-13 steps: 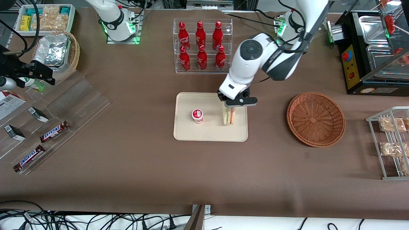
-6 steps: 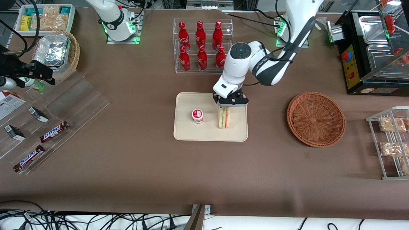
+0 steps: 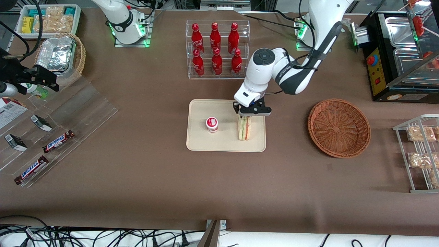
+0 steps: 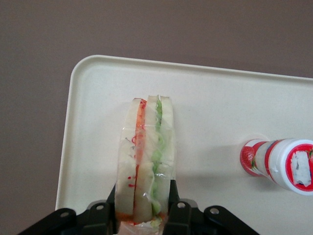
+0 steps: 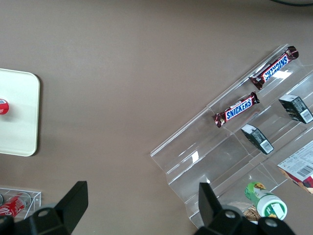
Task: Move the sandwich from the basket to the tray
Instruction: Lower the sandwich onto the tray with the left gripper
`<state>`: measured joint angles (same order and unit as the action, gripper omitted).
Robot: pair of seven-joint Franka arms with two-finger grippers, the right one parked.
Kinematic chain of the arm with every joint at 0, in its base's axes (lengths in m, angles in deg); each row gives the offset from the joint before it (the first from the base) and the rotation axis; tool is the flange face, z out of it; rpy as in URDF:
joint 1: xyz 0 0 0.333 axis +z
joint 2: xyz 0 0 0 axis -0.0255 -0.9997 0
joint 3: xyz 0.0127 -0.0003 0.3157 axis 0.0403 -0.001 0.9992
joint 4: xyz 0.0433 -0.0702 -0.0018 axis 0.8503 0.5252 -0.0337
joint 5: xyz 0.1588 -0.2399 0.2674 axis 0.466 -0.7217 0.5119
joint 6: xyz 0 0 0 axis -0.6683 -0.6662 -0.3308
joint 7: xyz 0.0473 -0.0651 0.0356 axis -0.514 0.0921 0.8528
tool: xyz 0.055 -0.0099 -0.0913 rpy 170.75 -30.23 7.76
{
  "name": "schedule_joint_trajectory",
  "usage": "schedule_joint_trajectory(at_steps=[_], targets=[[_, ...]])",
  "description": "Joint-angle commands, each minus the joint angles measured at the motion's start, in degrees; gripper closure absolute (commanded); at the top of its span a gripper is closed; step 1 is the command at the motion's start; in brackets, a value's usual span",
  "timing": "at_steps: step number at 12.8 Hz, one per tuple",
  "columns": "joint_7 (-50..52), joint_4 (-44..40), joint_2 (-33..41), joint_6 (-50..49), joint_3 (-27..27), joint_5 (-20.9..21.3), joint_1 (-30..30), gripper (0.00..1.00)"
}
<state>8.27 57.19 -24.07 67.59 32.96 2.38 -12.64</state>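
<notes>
The sandwich (image 3: 244, 128), a clear-wrapped wedge with green and red filling, stands on edge on the cream tray (image 3: 223, 143), beside a small red-and-white cup (image 3: 212, 124) and toward the working arm's end of the tray. My left gripper (image 3: 247, 117) is directly above it, shut on the sandwich's upper end. In the left wrist view the black fingers (image 4: 172, 196) press the wrap on both sides of the sandwich (image 4: 146, 152), with the tray (image 4: 220, 103) under it and the cup (image 4: 281, 161) alongside. The reddish-brown basket (image 3: 339, 127) holds nothing and lies toward the working arm's end of the table.
An acrylic rack of red bottles (image 3: 216, 49) stands just farther from the front camera than the tray. A black machine (image 3: 398, 51) and a wire snack rack (image 3: 420, 154) are at the working arm's end. A clear display with Snickers bars (image 3: 58, 140) and a tan foil basket (image 3: 60, 58) are at the parked arm's end.
The arm came down over the tray with the sandwich, which now stands on it. In the last half second gripper and sandwich shifted slightly toward the working arm's end.
</notes>
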Motion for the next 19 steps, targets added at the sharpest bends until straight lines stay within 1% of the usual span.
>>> schedule_joint_trajectory(at_steps=[1,4,6,14,15,16,18,19], targets=[[6.5,2.0,1.6,1.9,-0.2,6.5,1.2,0.61],[13.7,2.0,0.9,2.0,-0.4,13.7,1.4,0.61],[17.2,2.0,0.6,2.0,-0.4,16.6,1.3,0.62],[18.6,1.8,-0.7,2.0,-0.2,16.9,-0.3,0.62],[18.8,1.9,-0.8,2.0,-0.2,17.5,-0.3,0.62],[20.7,1.9,-0.8,2.0,-0.3,19.5,-0.3,0.62],[25.8,1.8,-1.7,1.9,-0.4,25.2,-0.2,0.61],[27.5,1.8,-1.8,1.9,-0.4,26.8,-0.2,0.61]])
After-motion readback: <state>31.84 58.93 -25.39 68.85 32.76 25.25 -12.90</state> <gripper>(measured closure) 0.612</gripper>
